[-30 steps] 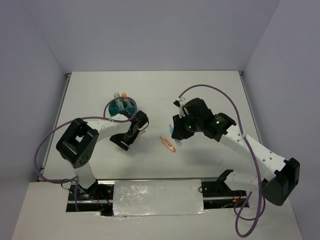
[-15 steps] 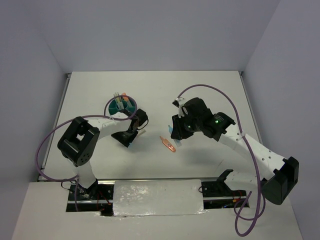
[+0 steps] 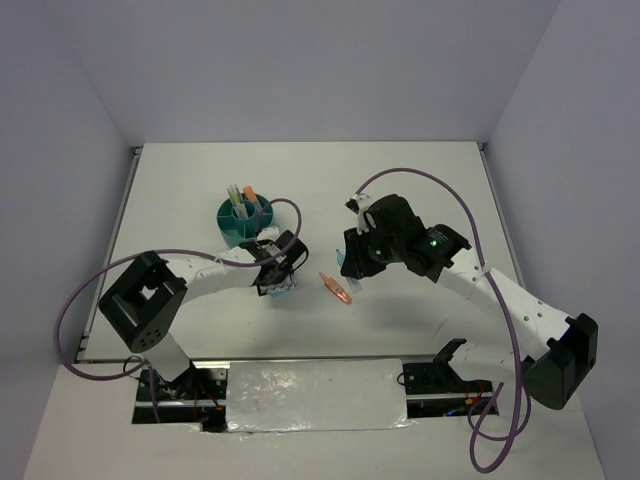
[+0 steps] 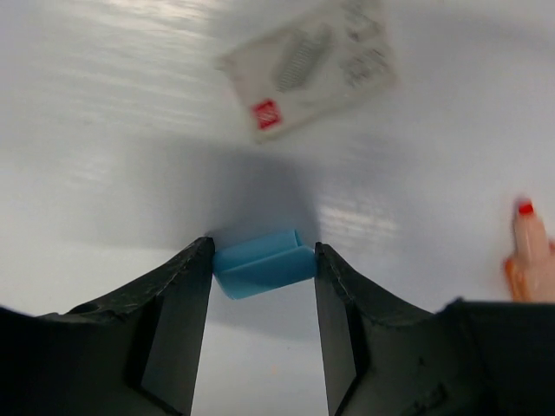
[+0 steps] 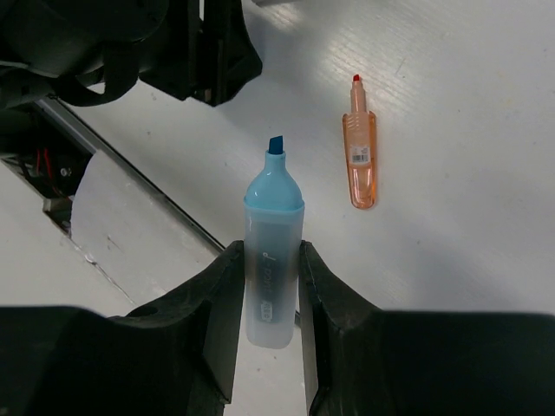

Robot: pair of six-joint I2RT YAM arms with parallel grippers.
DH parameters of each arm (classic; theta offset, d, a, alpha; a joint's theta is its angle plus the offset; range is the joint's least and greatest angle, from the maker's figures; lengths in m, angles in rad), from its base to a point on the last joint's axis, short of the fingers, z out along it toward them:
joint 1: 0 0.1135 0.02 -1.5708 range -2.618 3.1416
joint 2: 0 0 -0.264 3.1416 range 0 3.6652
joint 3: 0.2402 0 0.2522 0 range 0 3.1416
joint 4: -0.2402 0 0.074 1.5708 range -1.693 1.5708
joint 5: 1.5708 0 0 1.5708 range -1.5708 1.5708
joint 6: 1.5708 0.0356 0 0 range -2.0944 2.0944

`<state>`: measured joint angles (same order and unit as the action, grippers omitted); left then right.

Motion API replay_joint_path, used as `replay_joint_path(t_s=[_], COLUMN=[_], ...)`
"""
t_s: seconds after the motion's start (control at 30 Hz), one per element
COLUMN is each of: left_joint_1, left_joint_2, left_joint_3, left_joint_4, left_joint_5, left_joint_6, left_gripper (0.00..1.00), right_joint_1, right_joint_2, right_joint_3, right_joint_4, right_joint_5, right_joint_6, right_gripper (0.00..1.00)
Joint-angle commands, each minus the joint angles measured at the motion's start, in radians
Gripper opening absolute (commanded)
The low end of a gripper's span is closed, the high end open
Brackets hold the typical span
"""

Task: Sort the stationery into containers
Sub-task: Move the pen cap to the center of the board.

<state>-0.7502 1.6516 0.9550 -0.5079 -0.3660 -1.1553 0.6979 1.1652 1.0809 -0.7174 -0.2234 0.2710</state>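
My left gripper (image 4: 263, 253) is shut on a small blue marker cap, low over the white table; in the top view the left gripper (image 3: 280, 284) is in front of the round teal organizer (image 3: 224, 222), which holds several upright pens and markers. A whitish-tan piece (image 4: 308, 65) lies just beyond the cap. My right gripper (image 5: 269, 253) is shut on a blue marker (image 5: 272, 234), tip pointing away, held above the table; the right gripper (image 3: 350, 266) is at table centre. An orange marker (image 5: 360, 160) lies on the table between the arms, also seen as the orange marker (image 3: 337, 288).
The left arm's dark links (image 5: 173, 43) show at the top left of the right wrist view. The base rail with a foil-covered block (image 3: 315, 395) runs along the near edge. White walls close in the table's far and side edges.
The left arm swung from beside the organizer toward the near right, and its jaws closed on the blue marker cap. The right arm with the blue marker has stayed put.
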Motion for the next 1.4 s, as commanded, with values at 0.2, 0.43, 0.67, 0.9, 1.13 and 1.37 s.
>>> replay_joint_path(t_s=[0.2, 0.43, 0.67, 0.9, 1.13, 1.37], left_joint_1=[-0.066, -0.098, -0.124, -0.155, -0.158, -0.158], left_joint_2=[-0.073, -0.111, -0.17, -0.078, -0.197, -0.244], left_joint_3=[-0.024, -0.018, -0.084, -0.064, -0.026, 0.068], left_joint_4=[0.155, 0.111, 0.218, 0.218, 0.175, 0.106], left_joint_5=[0.217, 0.225, 0.3, 0.3, 0.178, 0.201], left_joint_6=[0.658, 0.804, 0.914, 0.936, 0.827, 0.654], left_gripper=[0.48, 0.58, 0.71, 0.73, 0.91, 0.99], right_joint_1=[-0.031, -0.061, -0.064, -0.069, -0.067, -0.067], right_joint_2=[-0.025, -0.052, -0.073, -0.075, -0.088, -0.101], right_joint_3=[0.105, 0.117, 0.109, 0.116, 0.111, 0.096], right_joint_4=[-0.01, -0.027, -0.031, -0.027, -0.031, -0.022], right_joint_5=[0.051, 0.076, 0.096, 0.101, 0.102, 0.09], right_joint_6=[-0.006, -0.001, 0.014, 0.031, 0.036, 0.048], right_gripper=[0.0, 0.0, 0.0, 0.0, 0.0, 0.0])
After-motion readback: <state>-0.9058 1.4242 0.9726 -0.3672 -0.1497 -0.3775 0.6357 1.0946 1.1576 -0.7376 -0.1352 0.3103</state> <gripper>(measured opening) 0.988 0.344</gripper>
